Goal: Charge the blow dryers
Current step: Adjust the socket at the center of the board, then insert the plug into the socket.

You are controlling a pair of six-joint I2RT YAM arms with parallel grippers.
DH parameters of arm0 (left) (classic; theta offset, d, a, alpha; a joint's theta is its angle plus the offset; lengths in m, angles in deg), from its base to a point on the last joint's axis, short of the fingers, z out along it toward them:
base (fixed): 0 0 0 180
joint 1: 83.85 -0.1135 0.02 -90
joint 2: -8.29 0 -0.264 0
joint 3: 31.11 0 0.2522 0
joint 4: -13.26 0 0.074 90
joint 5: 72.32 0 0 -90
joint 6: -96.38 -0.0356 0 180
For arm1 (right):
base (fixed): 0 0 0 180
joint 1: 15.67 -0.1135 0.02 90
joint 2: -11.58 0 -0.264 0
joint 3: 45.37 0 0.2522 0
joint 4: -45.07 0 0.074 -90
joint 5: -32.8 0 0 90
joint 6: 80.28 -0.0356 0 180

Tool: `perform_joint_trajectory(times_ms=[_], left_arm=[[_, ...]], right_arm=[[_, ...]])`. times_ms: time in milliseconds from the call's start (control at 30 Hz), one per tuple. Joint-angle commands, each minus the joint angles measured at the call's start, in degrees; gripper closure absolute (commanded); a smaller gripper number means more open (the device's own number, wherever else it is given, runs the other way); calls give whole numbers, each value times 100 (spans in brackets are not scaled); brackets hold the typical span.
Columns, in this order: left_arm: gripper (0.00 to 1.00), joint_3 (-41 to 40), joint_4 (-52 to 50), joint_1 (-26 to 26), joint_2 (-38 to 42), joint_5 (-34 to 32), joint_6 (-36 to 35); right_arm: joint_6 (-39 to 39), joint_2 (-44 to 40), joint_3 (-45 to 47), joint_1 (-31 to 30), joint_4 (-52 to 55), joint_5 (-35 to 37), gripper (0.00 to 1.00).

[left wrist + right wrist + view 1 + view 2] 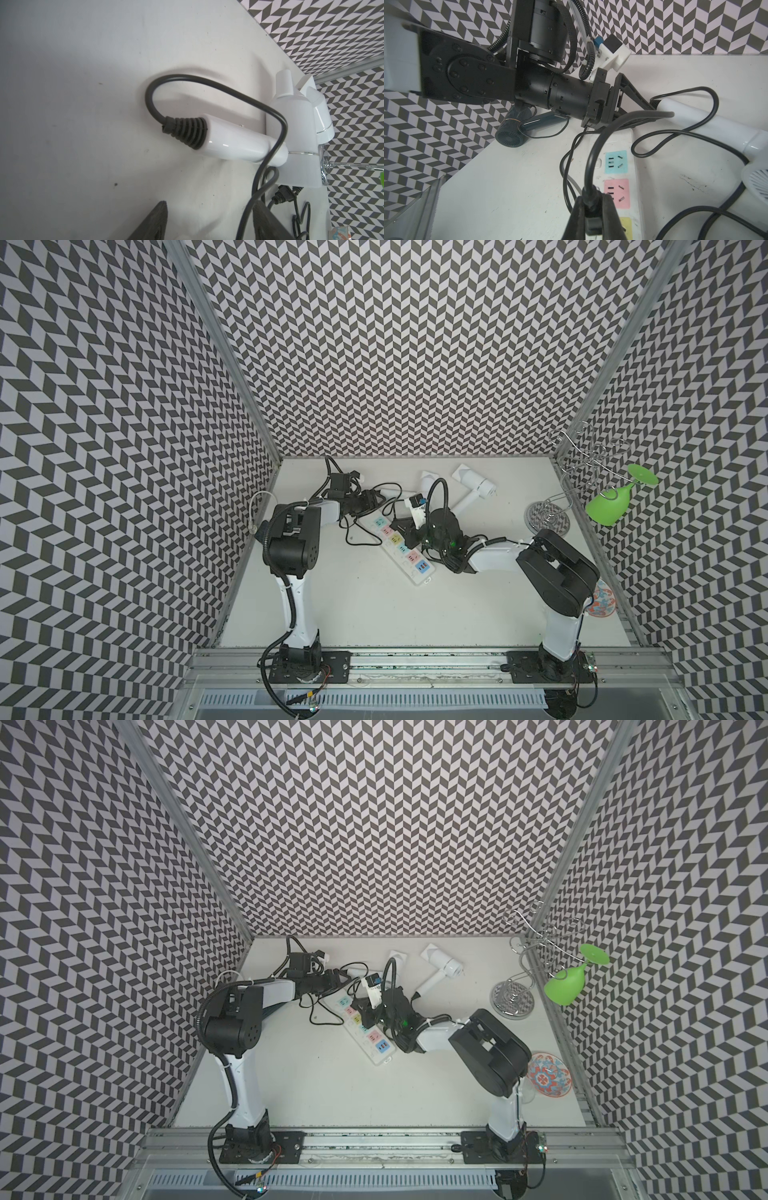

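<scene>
White tabletop (353,605), plug (592,224) over power strip (615,162)

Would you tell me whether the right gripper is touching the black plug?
Touching. The right wrist view shows the right gripper shut on the plug, pinching it from both sides.

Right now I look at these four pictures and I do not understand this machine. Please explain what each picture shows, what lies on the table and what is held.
These are two robot arms fixed along one edge of a table, each ending in a two-fingered hand. Two pictures look down from overhead; two come from cameras on the wrists. On it lie a power strip with coloured sockets, a white blow dryer, a second white dryer, a dark dryer and black cords. A green glass hangs on a wire rack. The right hand is shut on a black plug over the power strip. The left hand is open; a cord passes between its fingers.
</scene>
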Motion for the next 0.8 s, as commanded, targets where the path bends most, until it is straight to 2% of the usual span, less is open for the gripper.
perform_joint_trajectory(times_ms=[0,300,767], left_arm=[[33,-298,-109,165,38,213,-156],[33,-893,192,100,595,260,-106],[26,-1150,29,-133,1758,-634,45]], right_arm=[[-35,74,196,-93,-736,-66,100],[103,446,247,-95,-1137,-115,100],[122,704,206,-89,-1337,-127,100]])
